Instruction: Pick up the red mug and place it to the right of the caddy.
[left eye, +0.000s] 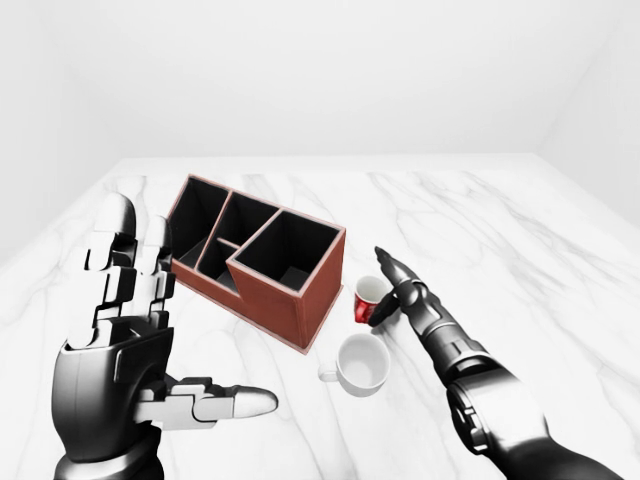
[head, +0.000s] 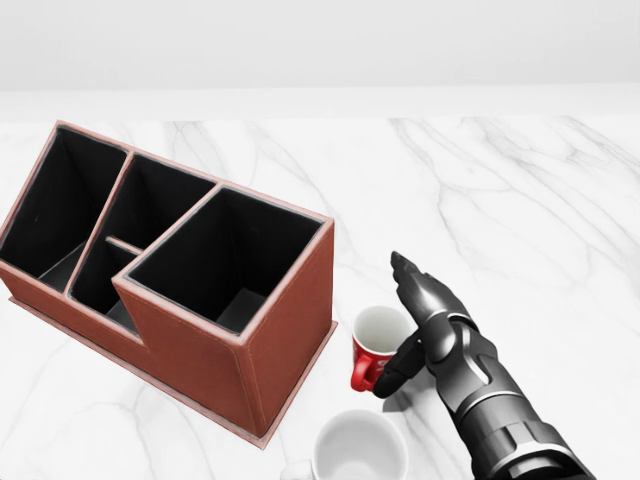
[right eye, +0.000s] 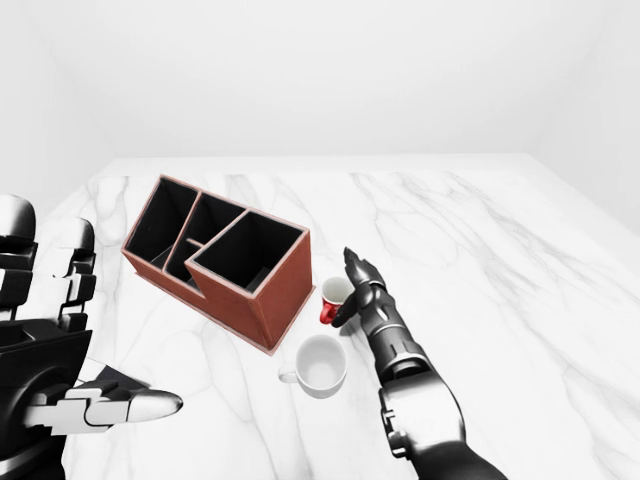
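Observation:
The red mug (head: 373, 347), white inside, stands upright on the marble table (head: 520, 200) just right of the brown caddy (head: 290, 330) with its black compartments. My right hand (head: 408, 330) is open beside the mug's right side. Its fingers stretch straight up the view and the thumb rests low by the mug's wall, not closed round it. My left hand (left eye: 165, 315) is raised at the lower left of the left-eye view, open, fingers upright and thumb out, holding nothing.
A white mug (head: 358, 450) sits just below the red mug at the bottom of the head view, close to my right forearm. The caddy fills the left half. Bare marble stretches to the right and upper right.

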